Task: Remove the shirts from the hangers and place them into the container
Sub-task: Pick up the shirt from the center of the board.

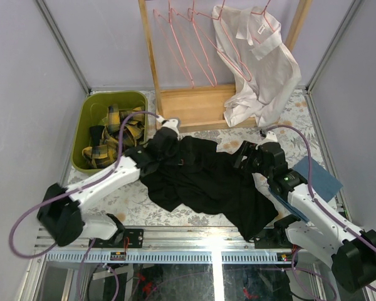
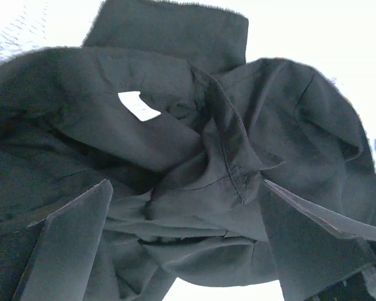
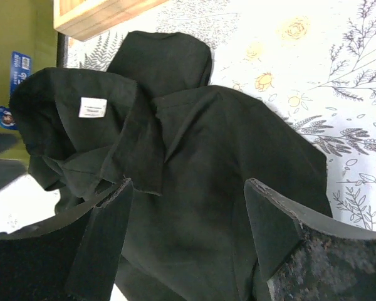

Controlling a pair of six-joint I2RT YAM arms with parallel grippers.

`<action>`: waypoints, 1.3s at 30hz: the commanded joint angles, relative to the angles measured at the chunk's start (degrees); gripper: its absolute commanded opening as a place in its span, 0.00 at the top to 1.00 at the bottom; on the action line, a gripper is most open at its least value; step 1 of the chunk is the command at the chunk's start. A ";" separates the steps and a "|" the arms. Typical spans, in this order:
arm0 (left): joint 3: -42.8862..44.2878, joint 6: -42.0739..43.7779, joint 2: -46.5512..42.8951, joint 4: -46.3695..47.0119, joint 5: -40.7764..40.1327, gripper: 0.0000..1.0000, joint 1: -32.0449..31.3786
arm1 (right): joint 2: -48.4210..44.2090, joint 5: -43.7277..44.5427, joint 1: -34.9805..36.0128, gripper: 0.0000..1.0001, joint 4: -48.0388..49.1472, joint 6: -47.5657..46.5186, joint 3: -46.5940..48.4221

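- Container (image 1: 81,135) far left on table (image 1: 141,204); plaid shirt (image 1: 113,135) lies inside.
- Left tool (image 2: 194,241): jaws wide apart over collar end of black shirt (image 1: 200,179) heaped mid-table, nothing pinched.
- Best next: close on bunched collar, lift high over container wall.
- Right tool (image 3: 188,232): jaws apart, empty, above same shirt; should keep clear.
- White shirt (image 1: 263,69) on hanger (image 1: 241,53), far right.

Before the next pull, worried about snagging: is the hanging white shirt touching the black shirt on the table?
Apart. The top view shows bare patterned table between the white shirt's lowest folds and the black shirt.
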 commanded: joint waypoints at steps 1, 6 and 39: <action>5.82 -4.84 9.26 -5.17 -3.58 0.00 -3.41 | -1.38 -1.70 0.32 0.21 2.86 2.35 1.12; 8.80 -8.97 16.10 -9.39 -7.92 0.00 -4.52 | -1.74 -0.87 0.31 0.20 0.56 0.62 1.91; 10.34 15.86 4.99 -6.04 0.87 1.00 -15.15 | 9.92 5.72 0.31 0.19 -13.34 3.41 9.14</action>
